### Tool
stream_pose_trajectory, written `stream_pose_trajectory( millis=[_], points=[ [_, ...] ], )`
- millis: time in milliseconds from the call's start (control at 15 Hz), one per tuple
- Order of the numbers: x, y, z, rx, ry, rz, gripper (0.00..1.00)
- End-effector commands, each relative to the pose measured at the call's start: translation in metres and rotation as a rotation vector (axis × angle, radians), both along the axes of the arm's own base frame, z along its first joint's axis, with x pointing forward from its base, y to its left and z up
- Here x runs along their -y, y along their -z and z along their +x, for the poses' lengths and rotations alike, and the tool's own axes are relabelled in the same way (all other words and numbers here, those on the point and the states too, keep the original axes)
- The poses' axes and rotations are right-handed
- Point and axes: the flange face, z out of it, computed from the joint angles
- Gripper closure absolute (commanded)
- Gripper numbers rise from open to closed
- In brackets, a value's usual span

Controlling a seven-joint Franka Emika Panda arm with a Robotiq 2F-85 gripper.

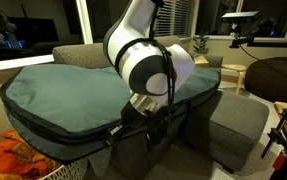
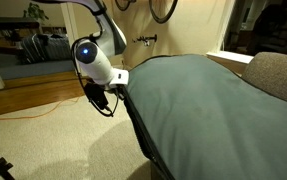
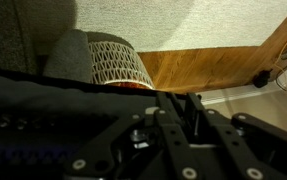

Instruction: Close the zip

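**Gripper** (image 3: 180, 98): dark linkage fills the lower half of the wrist view. Two fingers (image 3: 168, 103) rise to mid-frame with a narrow gap between them. How far open they are, and whether they have hold of anything, cannot be told; the tips are lost against dark material.

**Zip** (image 2: 141, 130): black track edging the bag, directly at and below the gripper. In an exterior view the gripper (image 2: 116, 80) sits at the track's upper end. Long axis runs diagonally from centre-left of that frame down to the lower middle. The pull is too small to make out.

**Bag** (image 2: 213, 110): teal-grey, padded, lying flat and filling the right half of the frame.

**Arm** (image 1: 148, 62): large white joint at frame centre, bent down over the bag's front edge.

**Sofa** (image 2: 278, 72): grey, under the bag, upper right.

**Ottoman** (image 1: 238, 120): grey, right of the bag.

**Orange cable** (image 2: 38, 108): on the floor, left.
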Motion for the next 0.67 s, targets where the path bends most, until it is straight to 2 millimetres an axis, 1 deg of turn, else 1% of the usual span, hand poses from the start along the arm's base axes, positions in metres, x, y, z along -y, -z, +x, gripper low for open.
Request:
stream_pose_trajectory(
  millis=[0,133,200,600],
  points=[
    [0.004,0.000,0.009,0.005,-0.001,0.002,0.96],
    [0.000,-0.002,0.009,0.008,-0.007,0.010,0.98],
    [0.001,-0.005,0.008,0.012,-0.003,0.017,0.96],
    [0.019,-0.014,0.010,0.018,0.038,0.019,0.95]
  ],
)
